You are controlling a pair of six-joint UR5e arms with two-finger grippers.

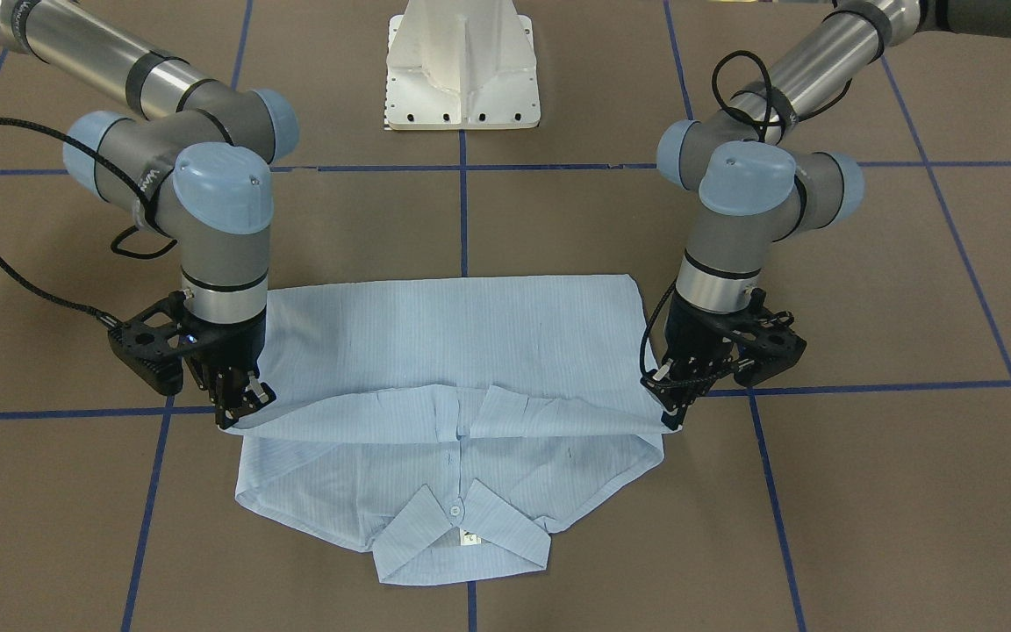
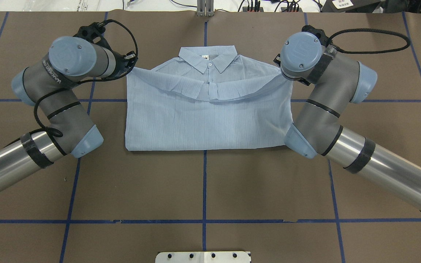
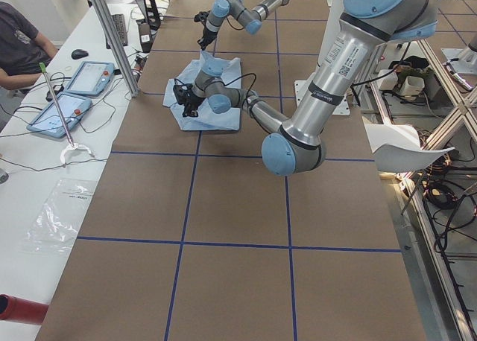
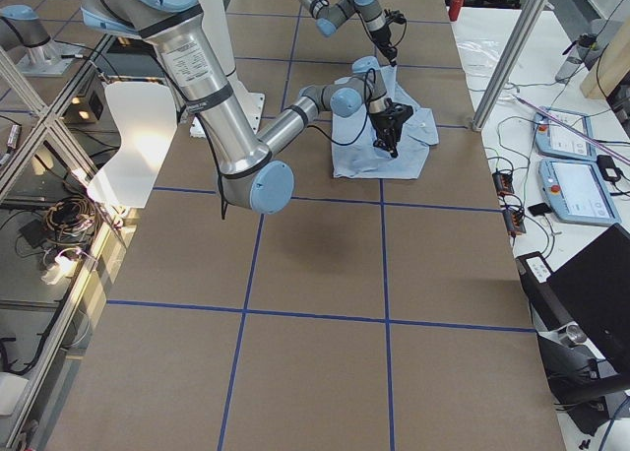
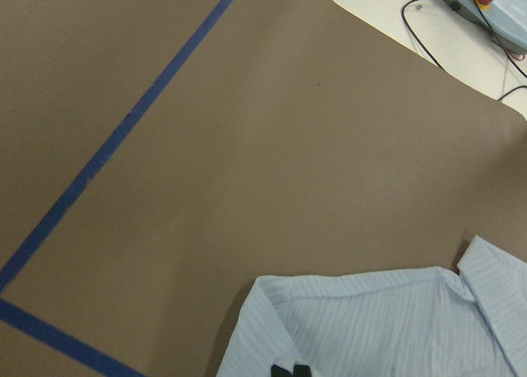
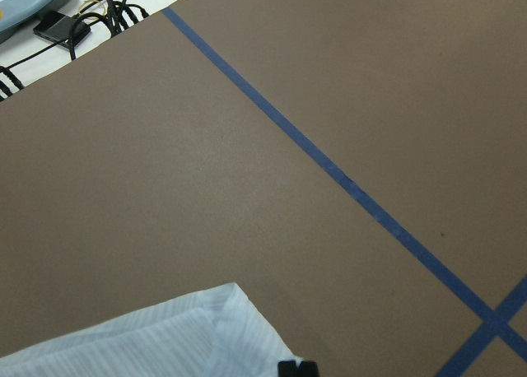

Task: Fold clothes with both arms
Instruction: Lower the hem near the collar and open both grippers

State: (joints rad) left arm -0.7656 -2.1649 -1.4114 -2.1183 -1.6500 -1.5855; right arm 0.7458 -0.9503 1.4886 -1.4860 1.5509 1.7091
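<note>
Table (image 1: 865,491) lies open around the shirt (image 1: 470,342); pedestal (image 1: 462,70) probably well clear.

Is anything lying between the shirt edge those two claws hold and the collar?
Nothing visible. The left gripper and right gripper hold corners of the thin light-blue striped shirt, folded over; only its own flat front lies before the collar.
</note>
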